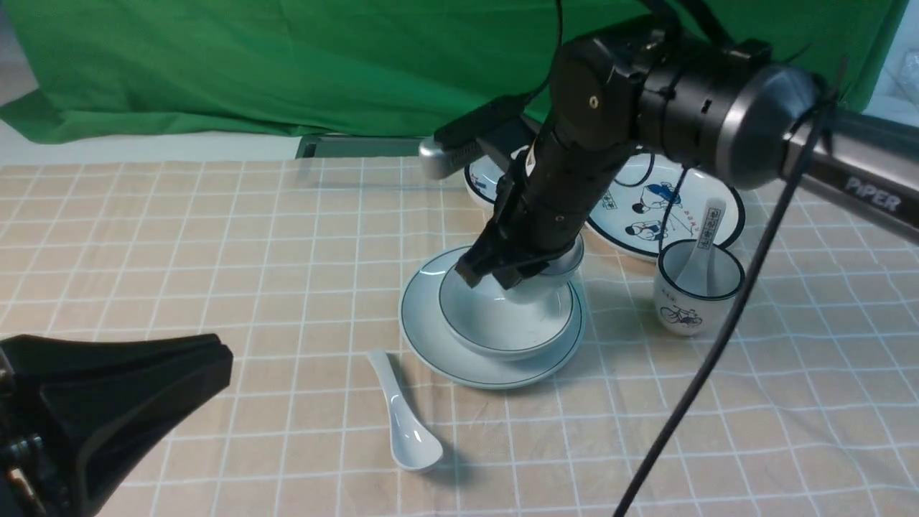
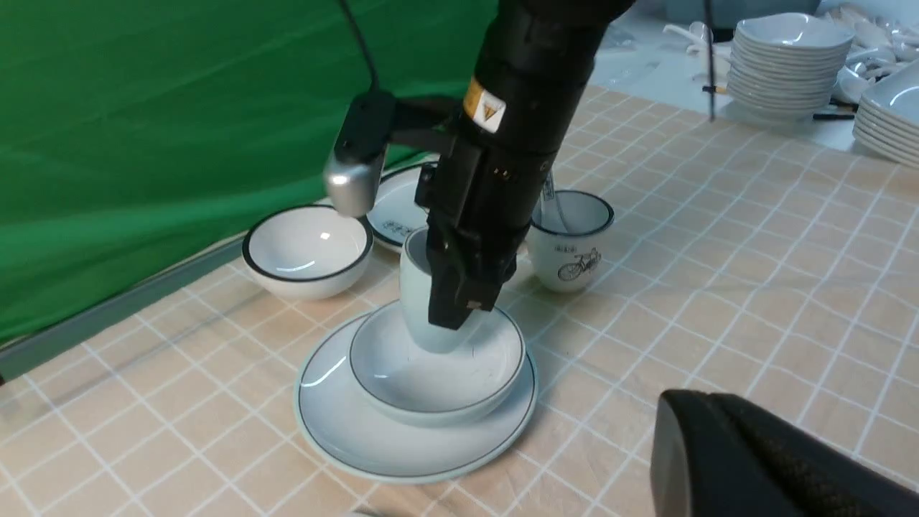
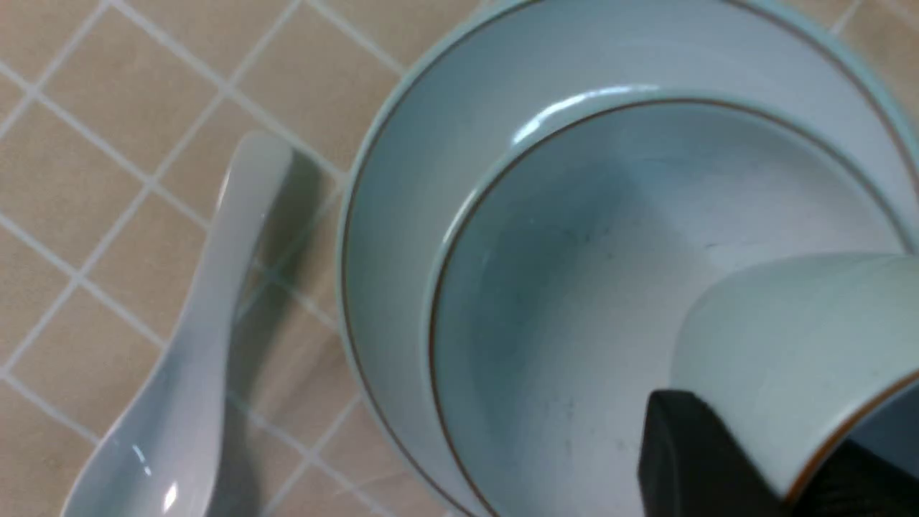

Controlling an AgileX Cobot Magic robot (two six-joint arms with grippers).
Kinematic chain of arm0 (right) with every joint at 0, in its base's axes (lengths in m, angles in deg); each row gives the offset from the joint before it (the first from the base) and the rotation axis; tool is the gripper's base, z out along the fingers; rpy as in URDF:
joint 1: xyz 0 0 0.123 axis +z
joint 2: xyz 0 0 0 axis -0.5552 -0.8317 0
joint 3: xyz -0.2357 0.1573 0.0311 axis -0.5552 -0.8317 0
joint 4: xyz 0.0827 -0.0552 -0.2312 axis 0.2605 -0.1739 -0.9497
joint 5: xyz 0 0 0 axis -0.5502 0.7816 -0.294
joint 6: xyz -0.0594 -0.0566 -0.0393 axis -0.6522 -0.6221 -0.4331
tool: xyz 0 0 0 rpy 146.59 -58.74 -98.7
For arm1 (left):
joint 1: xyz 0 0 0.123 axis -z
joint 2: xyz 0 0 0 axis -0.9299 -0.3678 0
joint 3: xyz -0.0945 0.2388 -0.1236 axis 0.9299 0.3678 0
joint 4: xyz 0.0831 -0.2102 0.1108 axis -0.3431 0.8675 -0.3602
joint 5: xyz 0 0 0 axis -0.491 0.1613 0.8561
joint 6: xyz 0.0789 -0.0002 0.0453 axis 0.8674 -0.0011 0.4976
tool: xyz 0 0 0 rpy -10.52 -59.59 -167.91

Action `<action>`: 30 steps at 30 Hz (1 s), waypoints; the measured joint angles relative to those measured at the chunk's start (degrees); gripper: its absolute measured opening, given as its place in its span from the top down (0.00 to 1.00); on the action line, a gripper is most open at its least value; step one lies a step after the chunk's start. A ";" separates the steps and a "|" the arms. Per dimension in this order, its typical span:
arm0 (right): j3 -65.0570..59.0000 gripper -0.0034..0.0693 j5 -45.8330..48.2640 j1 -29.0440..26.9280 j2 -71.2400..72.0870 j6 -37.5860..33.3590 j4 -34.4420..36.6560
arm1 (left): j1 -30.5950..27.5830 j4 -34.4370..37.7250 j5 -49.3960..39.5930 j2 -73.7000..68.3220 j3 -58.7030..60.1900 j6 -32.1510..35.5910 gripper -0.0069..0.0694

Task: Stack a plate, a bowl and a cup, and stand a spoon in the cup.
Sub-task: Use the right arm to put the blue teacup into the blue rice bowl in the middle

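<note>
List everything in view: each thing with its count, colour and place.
plate: 1, pale blue-green, mid-table, under the bowl
bowl: 1, pale blue-green, on the plate
cup: 1, pale blue-green, held low inside the bowl
spoon: 1, pale blue-white, lying on the cloth, near left of the plate
picture plate: 1, white, black rim, behind the stack
bicycle cup: 1, white, black rim, right of the stack
printed spoon: 1, white, standing in the bicycle cup
black-rimmed bowl: 1, white, beside the picture plate
dish stacks: several, white, beyond the cloth
tablecloth: 1, beige, white grid
backdrop: 1, green, behind the table
right gripper: 1, black, shut on the cup's rim
left gripper: 1, black, shut, near left
</note>
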 joint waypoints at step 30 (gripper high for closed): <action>8.35 0.46 10.44 5.53 5.82 3.98 3.65 | 0.00 -23.64 -9.02 0.00 0.00 -25.09 0.91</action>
